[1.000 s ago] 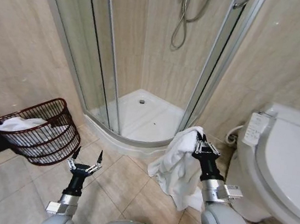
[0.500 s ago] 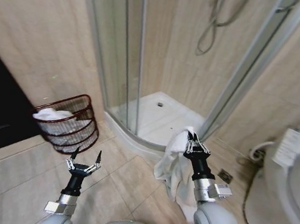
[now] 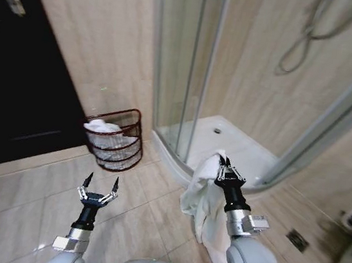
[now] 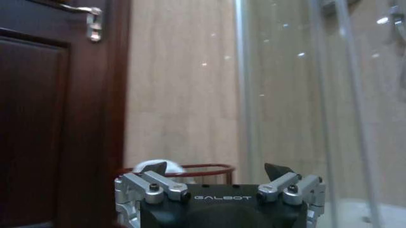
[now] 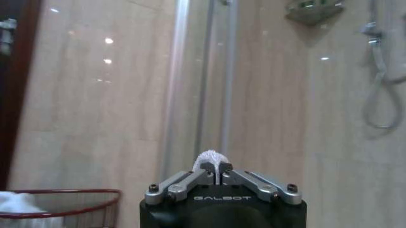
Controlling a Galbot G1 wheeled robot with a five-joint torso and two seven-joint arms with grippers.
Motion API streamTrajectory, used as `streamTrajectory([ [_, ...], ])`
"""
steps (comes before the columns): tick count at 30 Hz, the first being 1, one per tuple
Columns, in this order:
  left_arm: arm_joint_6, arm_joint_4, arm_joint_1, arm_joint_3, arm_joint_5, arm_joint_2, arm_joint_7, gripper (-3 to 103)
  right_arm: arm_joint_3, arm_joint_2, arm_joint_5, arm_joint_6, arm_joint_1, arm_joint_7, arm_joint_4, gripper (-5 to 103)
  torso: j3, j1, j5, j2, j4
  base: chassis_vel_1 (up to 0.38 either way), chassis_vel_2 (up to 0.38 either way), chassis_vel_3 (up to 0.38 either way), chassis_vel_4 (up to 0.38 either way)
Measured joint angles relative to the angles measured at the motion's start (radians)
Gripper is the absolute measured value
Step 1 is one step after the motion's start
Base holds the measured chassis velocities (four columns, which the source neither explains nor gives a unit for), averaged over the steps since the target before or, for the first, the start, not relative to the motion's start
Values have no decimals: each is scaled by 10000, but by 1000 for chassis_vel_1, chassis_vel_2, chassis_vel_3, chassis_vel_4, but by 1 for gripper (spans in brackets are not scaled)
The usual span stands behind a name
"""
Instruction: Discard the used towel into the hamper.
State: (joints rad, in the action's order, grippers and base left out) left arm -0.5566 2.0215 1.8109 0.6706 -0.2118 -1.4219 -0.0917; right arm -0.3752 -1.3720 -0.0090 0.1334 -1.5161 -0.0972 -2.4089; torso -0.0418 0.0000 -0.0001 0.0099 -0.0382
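A white towel (image 3: 204,203) hangs from my right gripper (image 3: 224,171), which is shut on its top edge; a tuft of the towel (image 5: 209,156) pokes up between the closed fingertips. The hamper (image 3: 117,138) is a dark reddish-brown wire basket on the floor against the wall, left of the shower, with white cloth inside. Its rim (image 4: 190,167) shows beyond my left gripper and also at the edge of the right wrist view (image 5: 60,192). My left gripper (image 3: 99,185) is open and empty, low over the floor tiles, nearer to me than the hamper.
A dark wooden door (image 3: 20,79) with a metal handle (image 4: 93,21) stands left of the hamper. The glass shower enclosure (image 3: 191,62) with its white tray (image 3: 226,144) rises to the right. A floor drain (image 3: 296,239) lies at the right. Beige floor tiles stretch between me and the hamper.
The whole view has swung left: door now in sight, toilet mostly out of view at the right, hamper nearer the centre. Both grippers keep their poses; the towel still hangs from the right one.
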Motion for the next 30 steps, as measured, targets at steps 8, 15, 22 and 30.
streamTrajectory([
  [8, 9, -48, 10, 12, 1, 53, 61, 100, 6, -10, -39, 1, 34, 61, 155, 2, -38, 13, 0, 66, 1, 129, 124, 121, 116],
  [15, 71, -64, -5, -11, 2, 56, 132, 100, 22, -36, -45, 0, 91, 79, 293, 2, -224, 36, 1, 273, 1, 118, 117, 122, 130],
  [22, 119, -88, -43, -1, 9, 122, 216, 100, 25, -45, -44, 41, 204, 82, 344, 2, -447, 57, 0, 506, -1, 120, 116, 126, 126],
  [30, 170, -141, -91, 3, 17, 198, 314, 100, 36, -104, -43, 69, 294, 72, 426, 2, -598, 77, 0, 666, 1, 44, 36, 38, 39],
])
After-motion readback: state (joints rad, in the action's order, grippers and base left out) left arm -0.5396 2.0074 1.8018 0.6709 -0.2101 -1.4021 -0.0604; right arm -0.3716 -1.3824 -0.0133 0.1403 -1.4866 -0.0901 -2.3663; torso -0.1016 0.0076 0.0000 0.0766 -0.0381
